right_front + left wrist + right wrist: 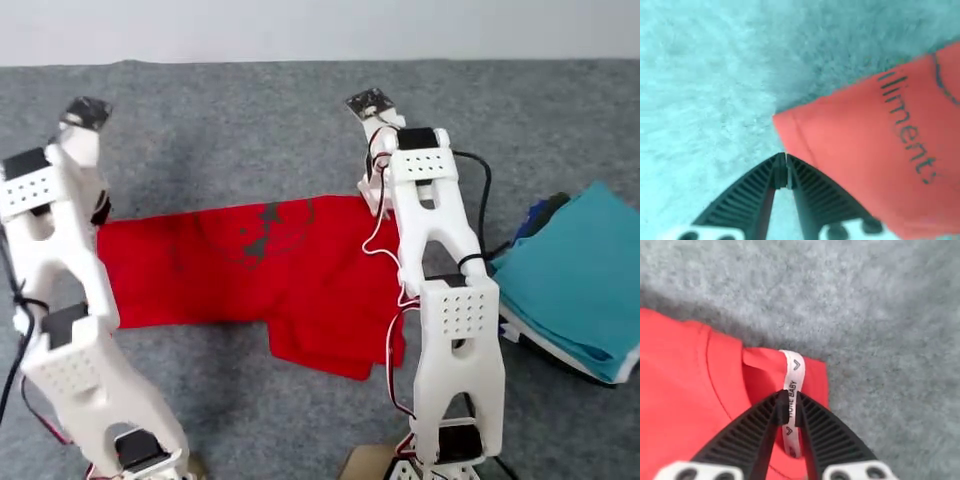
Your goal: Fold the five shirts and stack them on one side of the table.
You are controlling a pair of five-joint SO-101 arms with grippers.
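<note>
The red shirt [250, 270] lies flat on the grey table [250, 130], near the pile of folded shirts [580, 270]. The right end effector [789, 405] is pinched shut on the collar's white label [791, 370]. The left end effector [781, 167] is reaching, still empty, for the hem corner, probably so both ends fold together.

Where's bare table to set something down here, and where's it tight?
Free: the grey felt table cover beyond the red printed shirt, between the white left arm and right arm; also the near strip between their bases. Tight: the right side, where the folded teal shirt stack lies close beside the right arm.
</note>
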